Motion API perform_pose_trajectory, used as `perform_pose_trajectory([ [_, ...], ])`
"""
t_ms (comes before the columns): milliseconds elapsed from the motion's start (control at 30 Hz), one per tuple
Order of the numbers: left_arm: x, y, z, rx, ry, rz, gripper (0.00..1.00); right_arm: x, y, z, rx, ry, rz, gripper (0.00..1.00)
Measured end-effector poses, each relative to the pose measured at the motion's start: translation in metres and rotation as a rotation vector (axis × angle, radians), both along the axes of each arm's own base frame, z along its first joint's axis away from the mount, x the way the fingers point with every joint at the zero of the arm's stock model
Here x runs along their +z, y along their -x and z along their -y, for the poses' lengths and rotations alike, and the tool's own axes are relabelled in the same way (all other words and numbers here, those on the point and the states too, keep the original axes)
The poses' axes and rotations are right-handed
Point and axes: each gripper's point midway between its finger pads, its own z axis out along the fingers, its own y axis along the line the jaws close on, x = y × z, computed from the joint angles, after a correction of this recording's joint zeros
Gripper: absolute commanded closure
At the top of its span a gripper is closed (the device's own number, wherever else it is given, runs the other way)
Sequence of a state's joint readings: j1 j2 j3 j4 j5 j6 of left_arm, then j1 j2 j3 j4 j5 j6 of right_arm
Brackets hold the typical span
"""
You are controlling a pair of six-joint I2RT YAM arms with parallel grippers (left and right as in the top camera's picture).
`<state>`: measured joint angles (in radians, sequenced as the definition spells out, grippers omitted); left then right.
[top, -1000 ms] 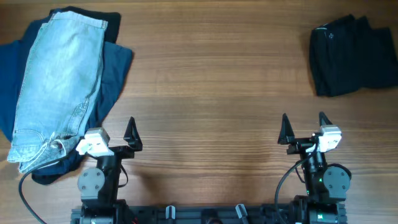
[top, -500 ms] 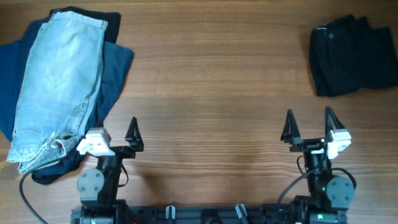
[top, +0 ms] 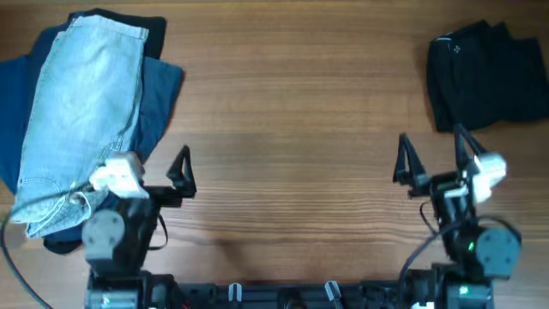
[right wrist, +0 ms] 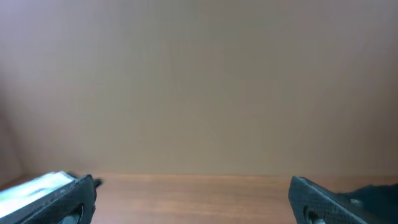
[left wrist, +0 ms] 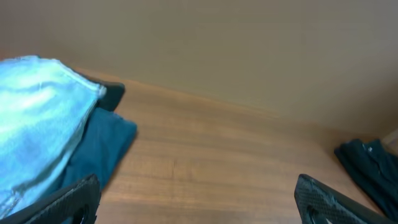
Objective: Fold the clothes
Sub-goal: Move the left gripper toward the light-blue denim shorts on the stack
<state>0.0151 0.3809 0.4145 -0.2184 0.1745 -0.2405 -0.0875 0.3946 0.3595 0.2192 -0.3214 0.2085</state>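
The clothes lie at the table's far left: faded light-blue denim shorts (top: 81, 112) stretched lengthwise on top of a dark blue garment (top: 161, 90), with a black one (top: 129, 21) peeking out at the far end. My left gripper (top: 153, 165) is open just right of the shorts' waistband end, holding nothing. In the left wrist view the shorts (left wrist: 37, 124) and the dark blue garment (left wrist: 102, 146) sit ahead to the left of the left gripper (left wrist: 199, 200). My right gripper (top: 433, 153) is open over bare wood, and the right wrist view shows the right gripper (right wrist: 193, 200) empty.
A folded black garment (top: 487, 73) sits at the far right corner, also seen as a black garment (left wrist: 370, 165) at the left wrist view's right edge. Both arm bases stand at the near table edge. Bare wooden table (top: 292, 112) lies between the two piles.
Both grippers have lifted and shifted away from the base. Neither moved far to the side. Both stayed open.
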Motion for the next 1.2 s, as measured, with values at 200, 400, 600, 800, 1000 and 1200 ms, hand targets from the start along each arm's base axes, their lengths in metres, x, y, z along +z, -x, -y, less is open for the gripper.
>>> perform_pose_trajectory([
  [200, -0.002, -0.013, 0.002, -0.010, 0.012, -0.261, 0.00, 0.014, -0.053, -0.020, 0.152, -0.009, -0.222, 0.00],
  [400, 0.005, -0.024, 0.013, -0.070, 0.044, -0.529, 0.00, 0.006, -0.104, -0.037, 0.305, -0.076, -0.597, 0.00],
  [600, -0.005, -0.033, 0.046, -0.301, 0.083, -0.726, 0.00, -0.006, -0.129, -0.066, 0.560, -0.118, -0.678, 0.00],
  [800, -0.035, -0.041, 0.056, -0.365, 0.125, -0.840, 0.00, -0.038, -0.132, -0.076, 0.652, -0.225, -0.808, 0.00],
  [1000, -0.047, -0.043, 0.052, -0.342, 0.120, -0.884, 0.00, -0.064, -0.133, -0.073, 0.615, -0.278, -0.924, 0.00],
  [1200, -0.069, -0.027, -0.013, 0.026, 0.185, -1.044, 0.00, -0.095, -0.130, -0.061, 0.448, -0.237, -1.047, 0.01],
])
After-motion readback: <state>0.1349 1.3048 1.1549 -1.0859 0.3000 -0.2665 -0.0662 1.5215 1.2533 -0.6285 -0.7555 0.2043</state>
